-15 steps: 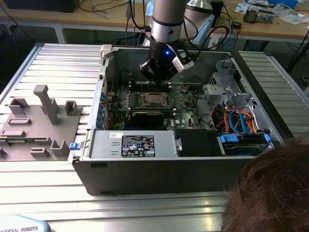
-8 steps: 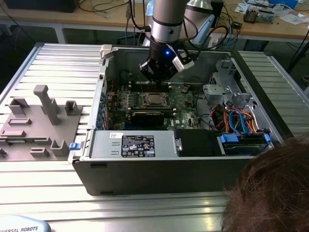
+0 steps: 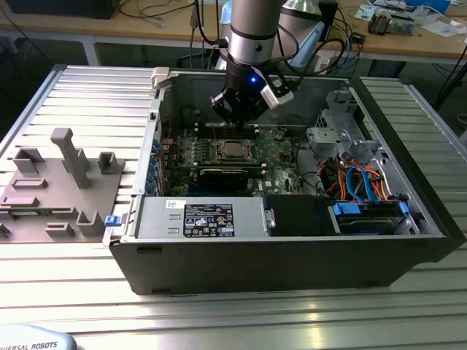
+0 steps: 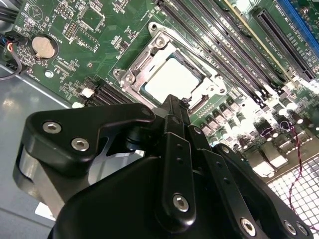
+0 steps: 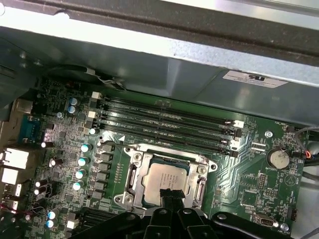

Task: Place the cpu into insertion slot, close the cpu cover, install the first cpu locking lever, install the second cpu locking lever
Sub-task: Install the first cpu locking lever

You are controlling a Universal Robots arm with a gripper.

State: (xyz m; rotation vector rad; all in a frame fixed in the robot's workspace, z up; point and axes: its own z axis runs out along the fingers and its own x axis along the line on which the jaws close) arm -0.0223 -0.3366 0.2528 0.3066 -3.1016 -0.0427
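CPU (image 5: 160, 178) sits flat in the socket mid-motherboard (image 5: 244, 172), framed by the cpu cover (image 5: 202, 172), which looks already down. The tool (image 4: 172, 107) hovers just above the chip's near edge, fingers pressed narrow together and holding nothing. For a lever, I'd come in low and push steadily sideways. Both levers are hard to make out, since the tool's body blocks that side.

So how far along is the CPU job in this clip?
The cpu already sits in its socket on the green board, and the silvery cpu cover looks lowered around it, its square window framing the chip. The gripper hovers at the socket's edge, jaws together and holding nothing, in both wrist views. Whether either locking lever is latched cannot be told from these pictures.
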